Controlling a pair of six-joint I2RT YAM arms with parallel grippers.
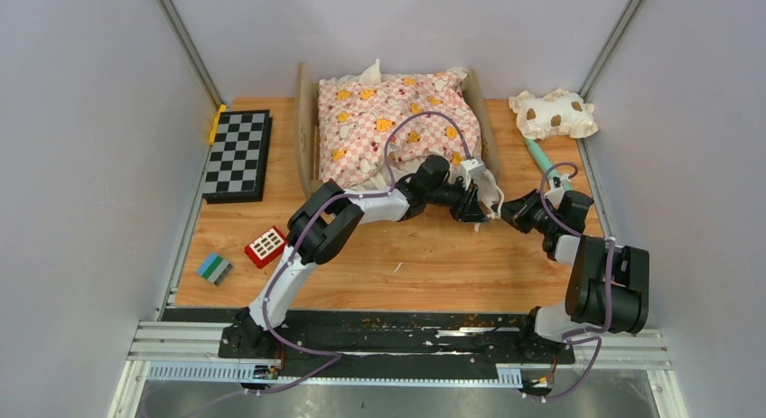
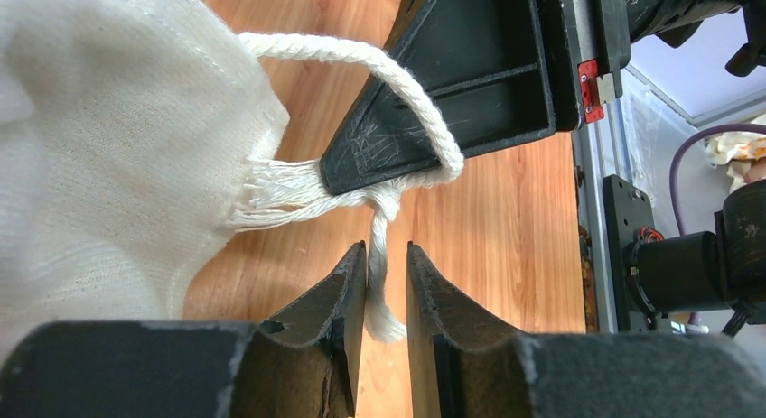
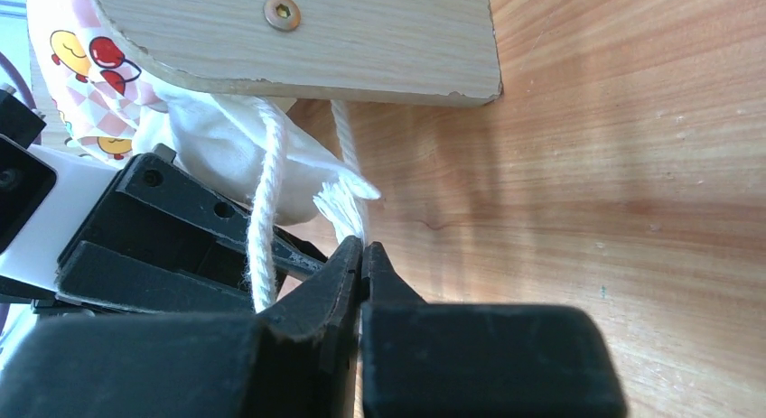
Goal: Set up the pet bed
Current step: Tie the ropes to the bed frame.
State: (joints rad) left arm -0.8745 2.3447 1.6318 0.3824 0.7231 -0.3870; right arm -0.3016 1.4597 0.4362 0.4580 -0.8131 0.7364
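Your right fingers (image 3: 364,251) are clenched on the white cord (image 3: 343,138), probably to keep the tie taut. Your left fingers (image 2: 387,255) stand parted, a cord end loose between them. Just beyond both sits the pet bed (image 1: 309,120), far-centre on the table (image 1: 406,264), with the pink cushion (image 1: 397,120) inside.

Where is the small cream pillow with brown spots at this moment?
In the top view, the cream pillow lies at the far right corner of the table, right of the pet bed and just beyond a teal stick.
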